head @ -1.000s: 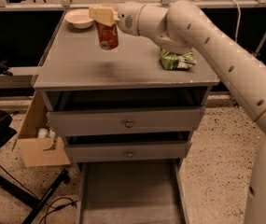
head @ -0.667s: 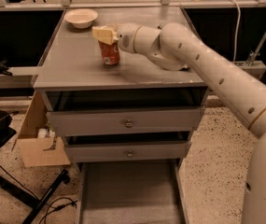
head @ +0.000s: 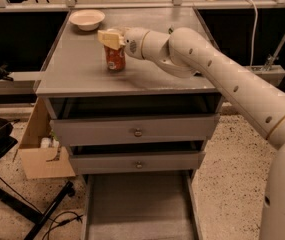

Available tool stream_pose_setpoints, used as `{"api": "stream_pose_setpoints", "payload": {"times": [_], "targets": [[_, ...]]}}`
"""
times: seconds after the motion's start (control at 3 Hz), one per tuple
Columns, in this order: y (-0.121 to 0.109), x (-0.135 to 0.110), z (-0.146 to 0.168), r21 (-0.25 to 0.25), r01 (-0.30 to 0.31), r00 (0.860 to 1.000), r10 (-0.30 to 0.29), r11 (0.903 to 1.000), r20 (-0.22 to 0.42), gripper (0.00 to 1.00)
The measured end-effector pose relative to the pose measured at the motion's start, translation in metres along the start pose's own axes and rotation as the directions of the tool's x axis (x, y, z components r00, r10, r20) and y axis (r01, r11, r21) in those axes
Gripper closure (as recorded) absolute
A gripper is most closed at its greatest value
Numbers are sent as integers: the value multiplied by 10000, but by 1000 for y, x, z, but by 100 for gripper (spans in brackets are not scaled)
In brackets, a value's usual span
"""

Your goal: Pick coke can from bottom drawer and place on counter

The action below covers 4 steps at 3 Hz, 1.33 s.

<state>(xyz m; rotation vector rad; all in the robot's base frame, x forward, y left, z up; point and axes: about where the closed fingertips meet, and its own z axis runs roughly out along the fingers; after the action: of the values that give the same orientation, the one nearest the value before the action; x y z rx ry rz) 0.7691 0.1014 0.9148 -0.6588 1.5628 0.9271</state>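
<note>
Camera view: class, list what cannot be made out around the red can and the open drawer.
Small red cylindrical coke can on the grey counter: top hidden in the camera view by the cream gripper sitting over it.
Wide shallow grey bottom drawer: front end cut off by the camera view's lower edge.

Speckled floor (head: 232,149) — cardboard box (head: 39,159) left
</note>
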Motion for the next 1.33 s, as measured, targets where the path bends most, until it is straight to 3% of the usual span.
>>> {"api": "stream_pose_setpoints", "payload": {"times": [1.0, 1.33], "targets": [[0, 0, 0, -2, 1, 10000, -1, 10000, 0, 6], [3, -32, -7, -268, 316, 9994, -312, 9991, 131, 0]]}}
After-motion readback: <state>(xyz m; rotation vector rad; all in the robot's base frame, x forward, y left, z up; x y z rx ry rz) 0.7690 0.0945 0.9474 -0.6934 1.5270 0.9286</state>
